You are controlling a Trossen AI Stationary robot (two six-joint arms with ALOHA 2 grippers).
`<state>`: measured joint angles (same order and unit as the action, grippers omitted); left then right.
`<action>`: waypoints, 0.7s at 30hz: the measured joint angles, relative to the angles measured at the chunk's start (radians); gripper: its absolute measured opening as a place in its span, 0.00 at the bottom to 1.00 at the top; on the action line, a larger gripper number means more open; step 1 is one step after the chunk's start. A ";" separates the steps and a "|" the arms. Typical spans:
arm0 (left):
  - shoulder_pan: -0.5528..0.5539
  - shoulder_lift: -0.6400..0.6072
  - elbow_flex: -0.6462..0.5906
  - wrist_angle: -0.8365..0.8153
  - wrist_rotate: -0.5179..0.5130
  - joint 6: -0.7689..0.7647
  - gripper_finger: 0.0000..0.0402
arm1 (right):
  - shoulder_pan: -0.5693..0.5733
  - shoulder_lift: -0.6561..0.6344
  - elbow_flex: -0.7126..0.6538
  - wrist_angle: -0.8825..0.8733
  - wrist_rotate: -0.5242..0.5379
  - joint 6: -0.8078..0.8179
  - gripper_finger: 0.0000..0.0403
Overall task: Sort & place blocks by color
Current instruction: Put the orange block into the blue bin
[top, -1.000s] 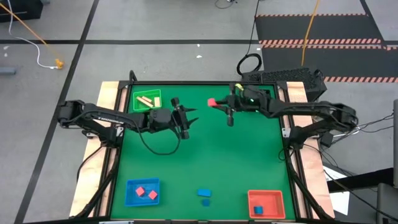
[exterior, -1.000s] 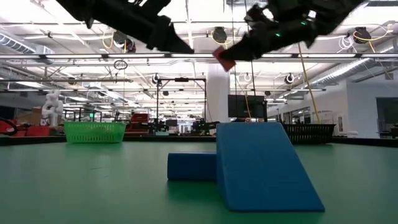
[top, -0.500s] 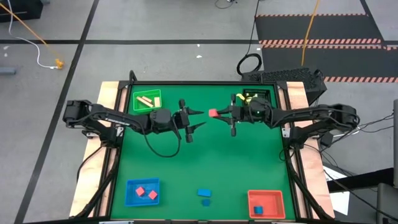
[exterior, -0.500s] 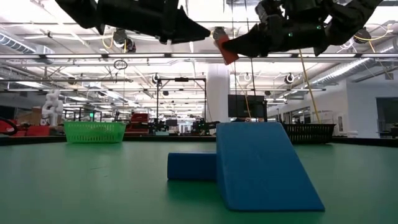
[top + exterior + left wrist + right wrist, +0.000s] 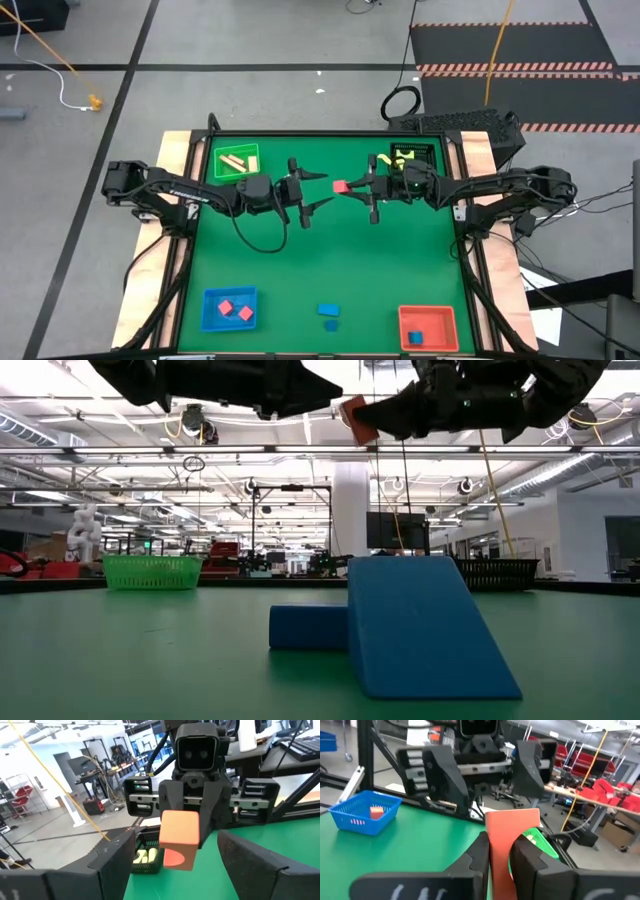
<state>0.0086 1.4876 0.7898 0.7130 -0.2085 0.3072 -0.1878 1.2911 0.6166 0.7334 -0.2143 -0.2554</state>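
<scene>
R gripper [image 5: 352,187] jaws pinching red block [image 5: 340,186], L gripper [image 5: 322,192] jaws wide, facing it

Open mat [image 5: 330,260] (centre) below arms

A large industrial robotics lab is indicated by overhead lighting trusses [image 5: 200,452], rows of equipment racks [image 5: 290,530], red workbenches [image 5: 600,787], and taped concrete floor [image 5: 250,60].

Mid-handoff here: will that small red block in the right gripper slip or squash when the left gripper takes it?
The small red block looks rigid, so squashing seems unlikely. Its flat faces should seat well between the left gripper fingers. The right gripper pinches one end, so twisting is possible.
</scene>
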 joint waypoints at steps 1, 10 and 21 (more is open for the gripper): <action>0.000 0.000 0.000 0.005 0.001 0.002 0.71 | 0.004 0.000 0.006 0.000 0.000 0.000 0.09; -0.002 0.000 0.000 0.079 0.088 -0.005 0.71 | 0.048 0.008 0.044 0.000 0.000 -0.018 0.09; -0.001 0.030 0.001 0.120 0.104 -0.029 0.71 | 0.074 0.155 0.124 0.086 0.000 -0.024 0.09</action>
<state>0.0074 1.5179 0.7910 0.8326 -0.1040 0.2777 -0.1135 1.4456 0.7402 0.8196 -0.2142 -0.2792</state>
